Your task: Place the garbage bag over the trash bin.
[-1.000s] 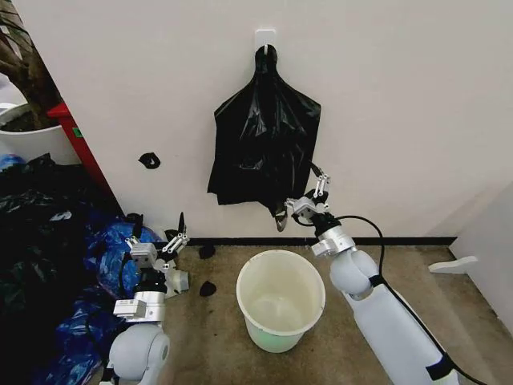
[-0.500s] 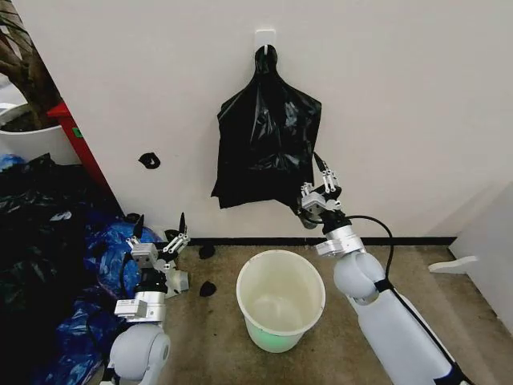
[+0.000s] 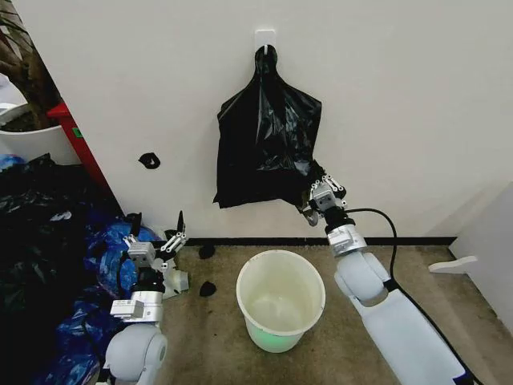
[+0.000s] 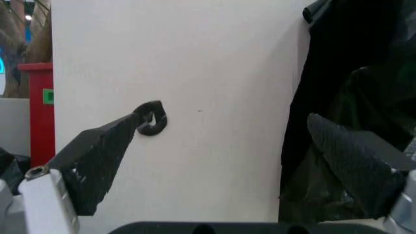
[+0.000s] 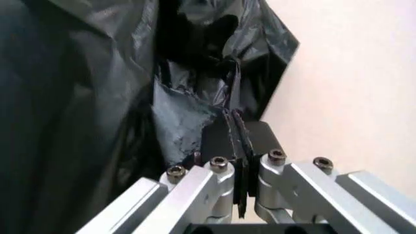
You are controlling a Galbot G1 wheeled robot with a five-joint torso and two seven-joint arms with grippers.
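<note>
Glossy, crinkled black garbage bag (image 3: 267,136) hangs from wall hook (image 3: 264,38), frame centre; right gripper (image 3: 319,192) pinches its lower corner. Cream, tapering trash bin (image 3: 280,309) below. Left gripper (image 3: 158,233) spread, lower left.

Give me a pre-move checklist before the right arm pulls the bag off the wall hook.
1. Right gripper shut on the garbage bag: ok, its fingers pinch a fold at the bag's lower right corner.
2. Bag hanging from the wall hook: ok, not yet pulled free.
3. Trash bin upright with an open mouth: ok, on the floor below the bag.
4. Left gripper out of the way: ok, open, low beside the bin.
5. Grip firm enough to hold: cannot tell.
</note>
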